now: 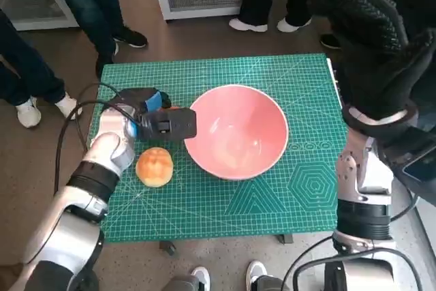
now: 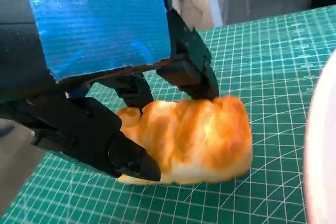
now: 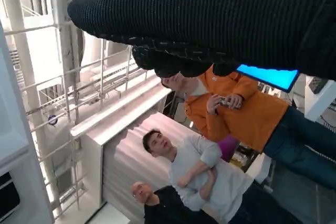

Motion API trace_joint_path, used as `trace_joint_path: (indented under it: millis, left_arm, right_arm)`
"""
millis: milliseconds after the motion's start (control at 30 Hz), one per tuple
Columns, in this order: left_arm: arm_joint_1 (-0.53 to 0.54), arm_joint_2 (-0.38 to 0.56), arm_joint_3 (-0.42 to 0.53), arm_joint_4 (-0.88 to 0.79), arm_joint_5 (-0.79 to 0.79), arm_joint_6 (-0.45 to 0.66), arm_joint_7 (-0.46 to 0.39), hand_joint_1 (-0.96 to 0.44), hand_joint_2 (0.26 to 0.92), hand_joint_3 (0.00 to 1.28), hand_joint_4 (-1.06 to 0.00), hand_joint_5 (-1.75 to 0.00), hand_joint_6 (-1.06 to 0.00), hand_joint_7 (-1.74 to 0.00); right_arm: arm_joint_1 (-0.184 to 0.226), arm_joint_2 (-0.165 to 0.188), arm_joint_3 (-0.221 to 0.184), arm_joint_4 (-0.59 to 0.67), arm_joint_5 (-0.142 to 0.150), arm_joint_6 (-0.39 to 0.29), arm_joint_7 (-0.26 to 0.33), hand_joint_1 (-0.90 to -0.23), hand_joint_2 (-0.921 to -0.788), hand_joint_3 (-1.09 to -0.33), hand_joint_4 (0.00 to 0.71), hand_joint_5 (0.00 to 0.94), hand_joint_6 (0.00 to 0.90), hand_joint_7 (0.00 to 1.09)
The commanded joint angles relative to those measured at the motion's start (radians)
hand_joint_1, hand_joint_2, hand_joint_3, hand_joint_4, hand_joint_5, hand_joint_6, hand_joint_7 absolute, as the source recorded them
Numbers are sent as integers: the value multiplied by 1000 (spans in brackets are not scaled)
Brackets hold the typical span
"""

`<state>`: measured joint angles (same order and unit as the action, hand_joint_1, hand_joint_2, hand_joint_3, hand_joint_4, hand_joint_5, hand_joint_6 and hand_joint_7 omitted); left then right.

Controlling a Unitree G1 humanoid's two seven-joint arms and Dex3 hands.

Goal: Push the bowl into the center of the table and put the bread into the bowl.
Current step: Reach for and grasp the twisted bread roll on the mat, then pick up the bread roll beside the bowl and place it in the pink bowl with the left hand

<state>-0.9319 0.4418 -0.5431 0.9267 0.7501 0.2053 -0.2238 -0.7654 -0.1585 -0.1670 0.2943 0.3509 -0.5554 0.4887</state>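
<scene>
Pink bowl [image 1: 236, 131] already sits about mid-mat [image 1: 300, 86] on the table, upright and with nothing in it, so I'd call the push part done or close enough.

What's left is the bread. In the head view a round, golden bun [image 1: 154, 166] lies on the mat just beside the bowl's left rim, nearer the front edge, not touching it as far as I can see. My left hand [image 1: 155, 119] hangs beyond it, hard up against the bowl's left side.

The left wrist view tells me more: black fingers [image 2: 193, 65] straddle a glazed bread [image 2: 195, 139] that rests on the green grid. One fingertip touches its top and a lower finger lies along its near side. I read that as the hand closing on the bread but not yet lifting it, since the loaf is plainly flat on the mat. Whether this is the same piece as the bun in the head view I can't say; there the hand hides whatever is under it.

My right hand [image 1: 364, 39] is raised off to the right of the table, gloved fingers pointing upward, holding nothing. Its wrist camera only shows the glove and people standing in the room.

So I judge: bowl placed, bread grasp under way, lift and drop into the bowl not yet done.
</scene>
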Motion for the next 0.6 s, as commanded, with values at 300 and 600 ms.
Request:
trace_joint_path:
  millis: [300, 600]
  left_arm:
    - [-6, 18, -22, 50, 31, -82, 80, 1, 919, 64, -664, -1245, -664, -1089]
    - [-6, 35, -1, 29, 23, -83, 79, 1, 915, 64, -704, -1211, -643, -1098]
  right_arm:
    - [22, -6, -4, -5, 7, 10, 2, -670, -921, -734, 306, 4, 236, 366]
    - [18, -6, -5, 2, 5, 6, 2, -670, -921, -733, 309, 5, 240, 366]
